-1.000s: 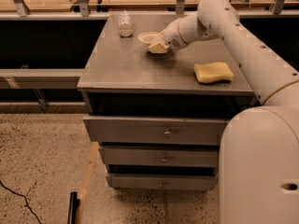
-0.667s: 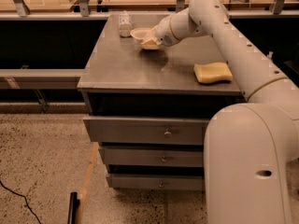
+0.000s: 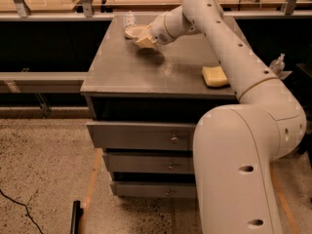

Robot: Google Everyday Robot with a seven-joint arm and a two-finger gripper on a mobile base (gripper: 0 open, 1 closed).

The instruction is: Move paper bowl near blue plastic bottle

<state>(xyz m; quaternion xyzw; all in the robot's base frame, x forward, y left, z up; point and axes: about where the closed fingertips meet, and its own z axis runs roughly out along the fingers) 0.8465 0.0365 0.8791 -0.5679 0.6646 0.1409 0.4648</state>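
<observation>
Hand (image 3: 145,39) was closed on rim of shallow cream-white paper bowl (image 3: 133,31) | held beside stubby pale plastic bottle (image 3: 129,19), presumably for placing.

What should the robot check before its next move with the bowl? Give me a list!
1. Gripper is at the paper bowl: ok.
2. Firm hold on the bowl: cannot tell.
3. Bowl is close to the blue plastic bottle: ok, just in front of it.
4. Bottle is standing upright: ok.
5. Bowl sits flat on the table: cannot tell.
6. Yellow sponge is out of the way: ok, well apart from the bowl.
</observation>
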